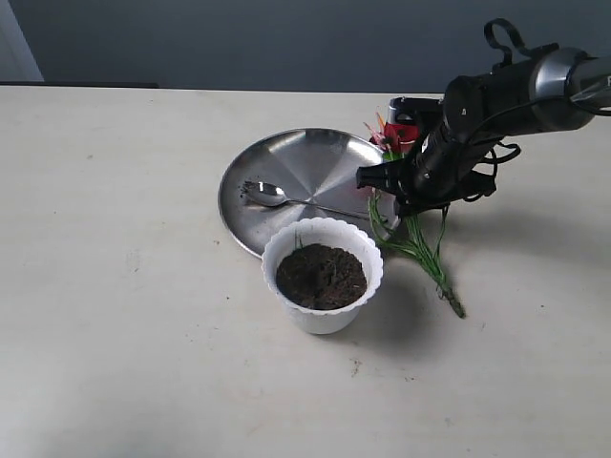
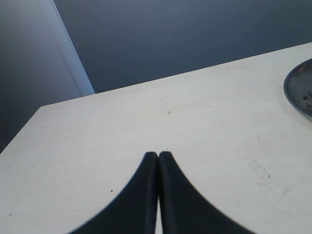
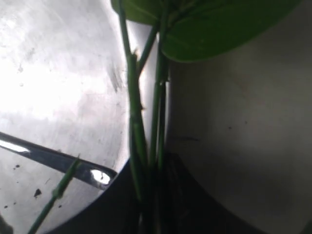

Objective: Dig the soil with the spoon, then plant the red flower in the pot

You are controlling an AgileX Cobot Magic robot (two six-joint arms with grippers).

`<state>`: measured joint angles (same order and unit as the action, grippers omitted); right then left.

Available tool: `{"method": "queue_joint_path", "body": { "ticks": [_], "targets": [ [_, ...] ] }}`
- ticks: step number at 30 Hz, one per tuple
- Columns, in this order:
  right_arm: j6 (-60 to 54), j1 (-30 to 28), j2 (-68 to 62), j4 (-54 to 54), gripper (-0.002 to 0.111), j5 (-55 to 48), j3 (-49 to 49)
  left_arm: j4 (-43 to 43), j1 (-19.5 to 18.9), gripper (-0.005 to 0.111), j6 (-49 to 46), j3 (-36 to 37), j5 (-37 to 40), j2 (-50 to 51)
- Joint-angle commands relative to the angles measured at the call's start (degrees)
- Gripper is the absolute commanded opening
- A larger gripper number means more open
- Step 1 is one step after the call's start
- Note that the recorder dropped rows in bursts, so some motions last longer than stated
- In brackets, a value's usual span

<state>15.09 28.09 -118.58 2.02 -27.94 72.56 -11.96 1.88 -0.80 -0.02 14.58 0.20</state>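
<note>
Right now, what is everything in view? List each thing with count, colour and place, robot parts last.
pot: one, white with a scalloped rim, on the table in front of the plate.
soil: one dark brown mass, filling the pot.
plate: one, shiny steel, behind the pot.
spoon: one, silver, lying on the plate, its handle pointing toward the right gripper.
red flower: one, red petals and green stems, right of the plate, stems between the right fingers.
table: one, cream.
left gripper: one, black, fingers together over bare table.
right gripper: one, black, closed on the flower stems at the plate's right edge.
</note>
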Motion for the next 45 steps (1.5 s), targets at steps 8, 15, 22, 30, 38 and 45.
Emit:
{"method": "queue_joint_path", "body": {
  "ticks": [8,15,22,30,38,45],
  "targets": [
    [-1.5,0.0,-0.3,-1.6,0.000,-0.4,-0.2,0.3,0.0,0.000,0.2,0.0,-0.6,-0.2],
    [-1.5,0.0,-0.3,-1.6,0.000,0.1,-0.2,0.3,0.0,0.000,0.2,0.0,-0.6,-0.2],
    [-1.5,0.0,-0.3,-1.6,0.000,0.2,-0.2,0.3,0.0,0.000,0.2,0.0,-0.6,-0.2],
    [-1.5,0.0,-0.3,-1.4,0.030,0.3,-0.2,0.3,0.0,0.000,0.2,0.0,-0.6,-0.2],
    [-1.5,0.0,-0.3,-1.3,0.029,0.2,-0.2,0.3,0.0,0.000,0.2,0.0,-0.6,-0.2],
    [-1.5,0.0,-0.3,-1.5,0.000,-1.9,-0.2,0.3,0.0,0.000,0.2,0.0,-0.6,-0.2]
  ]
}}
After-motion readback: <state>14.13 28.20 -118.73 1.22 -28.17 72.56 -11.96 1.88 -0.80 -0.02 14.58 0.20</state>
